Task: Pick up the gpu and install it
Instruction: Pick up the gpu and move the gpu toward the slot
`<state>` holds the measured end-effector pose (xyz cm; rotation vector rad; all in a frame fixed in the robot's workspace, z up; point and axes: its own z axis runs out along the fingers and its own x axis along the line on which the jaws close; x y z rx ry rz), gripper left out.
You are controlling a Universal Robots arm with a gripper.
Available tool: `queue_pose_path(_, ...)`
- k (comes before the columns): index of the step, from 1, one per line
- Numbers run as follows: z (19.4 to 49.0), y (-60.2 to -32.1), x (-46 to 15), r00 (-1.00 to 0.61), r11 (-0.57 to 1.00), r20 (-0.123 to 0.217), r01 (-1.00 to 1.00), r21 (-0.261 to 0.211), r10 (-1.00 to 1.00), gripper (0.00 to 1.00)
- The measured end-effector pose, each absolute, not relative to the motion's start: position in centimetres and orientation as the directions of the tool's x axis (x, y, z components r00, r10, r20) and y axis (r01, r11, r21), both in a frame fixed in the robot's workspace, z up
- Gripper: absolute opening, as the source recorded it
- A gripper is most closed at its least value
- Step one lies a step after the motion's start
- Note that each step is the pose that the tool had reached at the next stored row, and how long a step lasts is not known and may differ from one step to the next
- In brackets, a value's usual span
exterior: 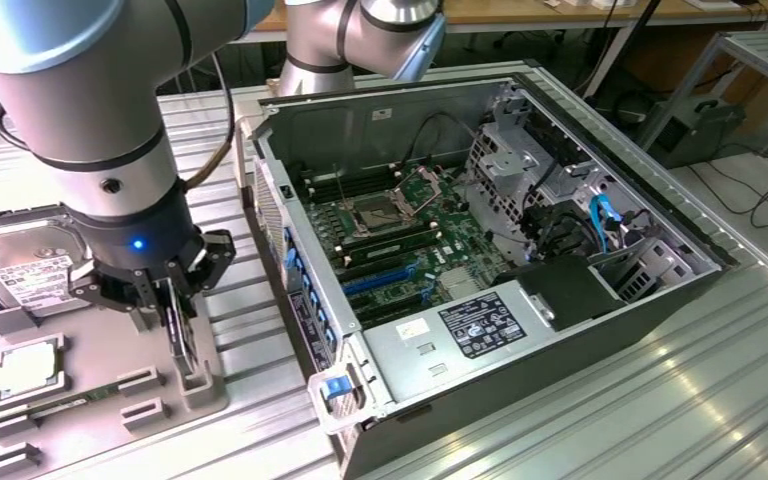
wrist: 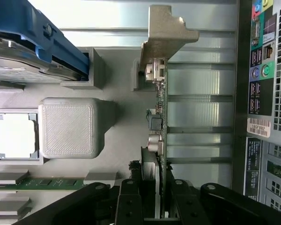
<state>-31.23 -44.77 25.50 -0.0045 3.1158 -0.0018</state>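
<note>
**Gripper** (exterior: pixel 168 300) (wrist: pixel 157 185): two black fingers (wrist: pixel 130 199) are seen pressed against opposite faces of the gpu, pinching its upper edge. It is carried on a grey robot arm (exterior: pixel 91 120) that reaches straight down over the parts tray.

**Gpu** (exterior: pixel 181 345) (wrist: pixel 162 117): a thin card held upright on its edge between the fingers, at a slotted grey stand on the tray. Its green board edge and small connectors are shown in the wrist view, with the silver end bracket (wrist: pixel 166 33) at the end away from the fingers. Whether it sits in the stand or is lifted clear cannot be told.

**Parts tray** (exterior: pixel 97 340) (wrist: pixel 122 122): a grey moulded fixture, laid on the ribbed metal table (exterior: pixel 651 400) at the exterior view's left.

**Hard drive** (exterior: pixel 17 265) (wrist: pixel 23 65): silver, white-labelled, set in the tray near the gripper, with a blue rail (wrist: pixel 37 28) along it.

**CPU chip** (exterior: pixel 31 365) (wrist: pixel 15 136): square and silver, seated in its own pocket.

**Memory stick** (wrist: pixel 37 183): green, laid flat in a tray slot beside the chip.

**Computer case** (exterior: pixel 271 200) (wrist: pixel 262 93): laid on its side with the panel off, just beside the tray at the exterior view's right. Its motherboard (exterior: pixel 398 230) is exposed, and its rear ports face the card.
</note>
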Motion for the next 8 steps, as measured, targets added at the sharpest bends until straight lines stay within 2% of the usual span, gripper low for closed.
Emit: queue_pose_path(8,25.94,-44.77,-31.23,-1.000,1.000,-0.026,-0.003,-0.001,-0.003,0.28)
